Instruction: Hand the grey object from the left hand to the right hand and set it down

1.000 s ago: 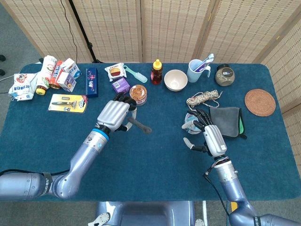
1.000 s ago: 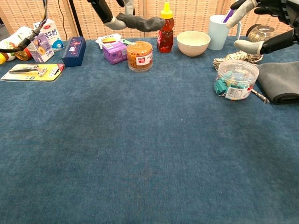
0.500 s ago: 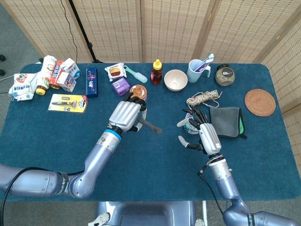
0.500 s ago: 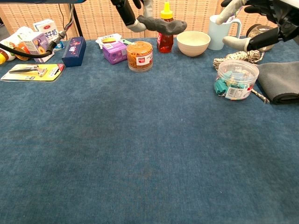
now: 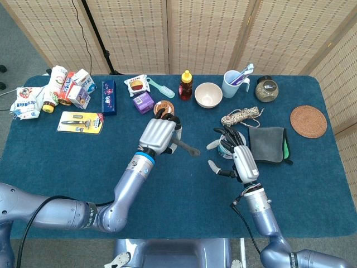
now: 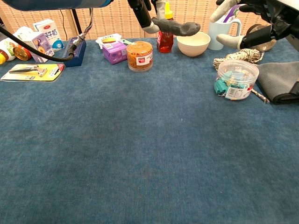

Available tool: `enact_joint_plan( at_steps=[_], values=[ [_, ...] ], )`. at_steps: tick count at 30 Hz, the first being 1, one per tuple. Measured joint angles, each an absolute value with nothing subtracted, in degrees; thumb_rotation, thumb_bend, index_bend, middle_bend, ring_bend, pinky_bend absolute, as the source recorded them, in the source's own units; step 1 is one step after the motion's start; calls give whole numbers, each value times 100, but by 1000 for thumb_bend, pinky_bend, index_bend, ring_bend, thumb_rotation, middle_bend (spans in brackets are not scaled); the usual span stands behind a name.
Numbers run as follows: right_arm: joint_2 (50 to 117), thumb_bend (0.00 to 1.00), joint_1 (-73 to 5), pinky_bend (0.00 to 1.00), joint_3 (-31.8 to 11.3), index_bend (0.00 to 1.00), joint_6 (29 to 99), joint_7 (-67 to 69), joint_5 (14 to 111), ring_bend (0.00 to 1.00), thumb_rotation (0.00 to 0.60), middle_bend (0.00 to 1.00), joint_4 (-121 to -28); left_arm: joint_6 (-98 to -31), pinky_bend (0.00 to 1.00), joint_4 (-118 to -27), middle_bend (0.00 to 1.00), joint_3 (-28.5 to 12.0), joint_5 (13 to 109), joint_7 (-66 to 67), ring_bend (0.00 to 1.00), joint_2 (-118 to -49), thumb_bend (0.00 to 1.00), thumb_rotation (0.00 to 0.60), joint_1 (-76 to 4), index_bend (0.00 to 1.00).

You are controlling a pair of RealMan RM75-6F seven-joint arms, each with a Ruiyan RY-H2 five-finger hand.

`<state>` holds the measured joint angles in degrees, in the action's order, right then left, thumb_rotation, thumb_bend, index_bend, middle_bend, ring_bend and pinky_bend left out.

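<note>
Since half a second ago the left hand (image 5: 160, 134) has carried the grey object (image 5: 187, 147) further right, and the right hand (image 5: 239, 157) has edged in toward it, so the gap between them is smaller. Left hand is wrapped around one end of the grey object, holding it up off the blue table (image 5: 167, 195), its free end pointing at the right hand. Right hand has its fingers spread and grips nothing. Far left, the cartons (image 5: 78, 88) and razor pack (image 5: 81, 121) have print, too small to read. Same with the red label on the orange-lidded jar (image 6: 139, 55).
</note>
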<state>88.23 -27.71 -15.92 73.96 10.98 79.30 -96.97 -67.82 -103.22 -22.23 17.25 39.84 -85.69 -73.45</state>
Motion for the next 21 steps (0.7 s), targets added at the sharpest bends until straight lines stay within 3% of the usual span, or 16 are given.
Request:
enact_joint_plan(
  at_steps=[21],
  values=[
    [9053, 311, -2902, 3, -1688, 407, 7377, 864, 7693, 61, 600, 166, -9638, -6903, 0, -10068, 278, -2451, 1482, 4198, 155, -8931, 503, 600, -7611, 769]
  ],
)
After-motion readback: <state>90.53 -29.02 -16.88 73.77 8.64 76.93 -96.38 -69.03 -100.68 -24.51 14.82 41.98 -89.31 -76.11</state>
